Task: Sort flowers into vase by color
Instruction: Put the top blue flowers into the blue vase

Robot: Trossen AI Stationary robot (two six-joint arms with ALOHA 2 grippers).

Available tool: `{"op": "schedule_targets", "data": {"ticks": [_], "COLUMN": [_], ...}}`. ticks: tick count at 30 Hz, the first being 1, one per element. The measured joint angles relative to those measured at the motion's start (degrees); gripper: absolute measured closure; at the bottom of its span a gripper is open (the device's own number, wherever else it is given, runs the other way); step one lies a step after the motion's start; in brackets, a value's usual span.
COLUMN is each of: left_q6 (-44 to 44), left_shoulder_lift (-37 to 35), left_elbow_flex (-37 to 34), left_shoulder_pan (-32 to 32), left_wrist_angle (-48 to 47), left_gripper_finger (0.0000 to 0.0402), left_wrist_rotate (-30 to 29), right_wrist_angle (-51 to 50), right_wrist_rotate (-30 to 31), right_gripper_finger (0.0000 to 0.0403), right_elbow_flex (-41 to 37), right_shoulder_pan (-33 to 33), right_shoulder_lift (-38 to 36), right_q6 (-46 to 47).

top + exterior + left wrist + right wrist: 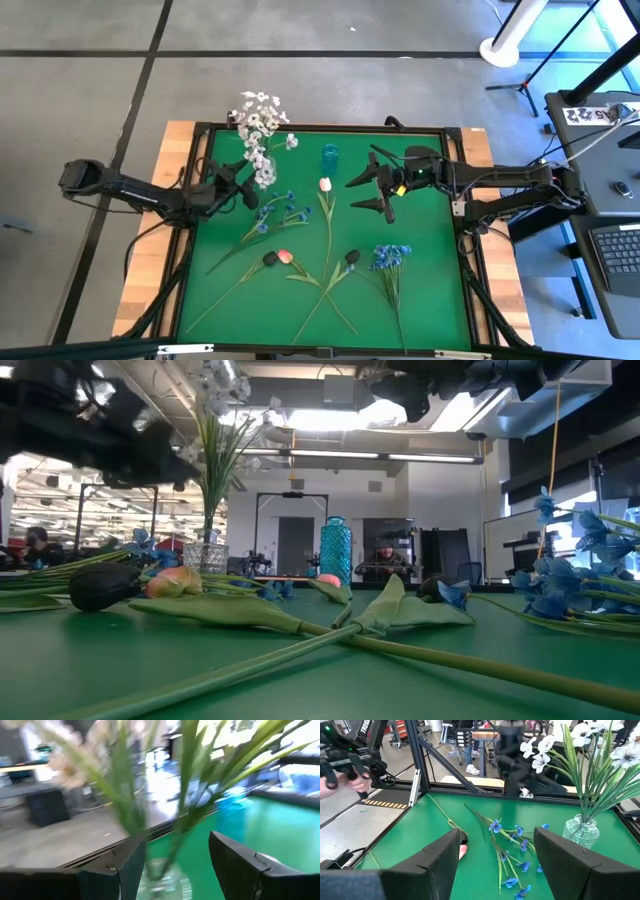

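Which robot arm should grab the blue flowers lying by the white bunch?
Probably the left. The left gripper hangs open right beside those blue flowers and the clear vase. The right gripper is open too, but farther off, near the blue vase.

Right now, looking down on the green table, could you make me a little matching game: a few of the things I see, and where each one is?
Things:
1. clear glass vase of white blossom sprays
2. tall teal ribbed vase
3. loose spray of blue blossoms with a long green stem
4. white tulip with a pink tip

Places:
A. lying alone near the table's front right
B. standing at the back middle, with no flowers in it
C. lying at the table's centre, just in front of the teal vase
D. standing at the back left, next to the left gripper

Pairs: 1-D, 2-B, 3-A, 4-C
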Motion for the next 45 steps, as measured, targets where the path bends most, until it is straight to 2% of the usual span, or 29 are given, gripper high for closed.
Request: {"op": "schedule_targets", "data": {"ticks": [3,6,8,12,15,21,23,26,30,33,36,38,41,45], "left_q6": [0.68,0.48,-0.58,-3.64,-8.76,-19.11,-23.90,-35.37,-50.37,-60.29,-68.75,-72.64,-75.66,-76.90], "left_shoulder_lift": [-3.91,-6.75,-7.83,-8.41,-7.99,-5.69,-3.83,0.50,7.41,13.29,19.31,22.68,26.84,30.18], "left_elbow_flex": [0.00,0.00,0.00,0.30,1.95,6.02,9.07,15.84,28.33,37.03,41.80,42.14,41.94,41.88], "left_shoulder_pan": [-5.71,-12.10,-16.56,-25.22,-31.28,-40.34,-42.06,-42.40,-39.57,-36.24,-33.36,-32.11,-31.30,-31.41], "left_wrist_angle": [-1.52,-5.85,-8.54,-8.99,-8.92,-11.07,-18.64,-36.40,-59.95,-76.21,-88.25,-91.79,-91.61,-91.00], "left_gripper_finger": [0.0191,0.0191,0.0191,0.0191,0.0192,0.0192,0.0195,0.0201,0.0205,0.0205,0.0205,0.0205,0.0205,0.0205], "left_wrist_rotate": [-1.21,-6.17,-8.83,-10.11,-9.55,-3.08,-3.05,-2.09,5.88,15.56,26.93,34.33,42.50,44.52], "right_wrist_angle": [0.00,-0.02,-0.01,-0.12,-0.42,-0.51,-0.49,-0.51,-0.50,-0.46,-0.48,-0.48,-1.09,-1.60], "right_wrist_rotate": [0.00,0.00,-0.02,-0.12,-0.13,-0.14,-0.15,-0.16,-0.17,-0.17,-0.17,-0.17,-0.17,-0.17], "right_gripper_finger": [0.0150,0.0150,0.0150,0.0150,0.0150,0.0150,0.0150,0.0150,0.0150,0.0150,0.0150,0.0150,0.0150,0.0150], "right_elbow_flex": [0.00,0.00,0.00,0.00,0.00,0.00,0.00,0.00,0.00,0.00,0.00,0.00,0.00,0.00], "right_shoulder_pan": [0.00,0.00,0.00,0.00,0.00,0.00,0.00,0.00,0.00,0.00,0.00,0.00,0.00,0.00], "right_shoulder_lift": [-0.02,-0.02,-0.02,-0.02,-0.02,-0.02,-0.02,-0.02,-0.02,-0.02,-0.02,-0.02,-0.02,-0.02], "right_q6": [0.00,0.00,0.00,0.00,0.00,0.00,0.00,0.40,1.07,1.07,1.09,1.07,1.09,1.08]}}
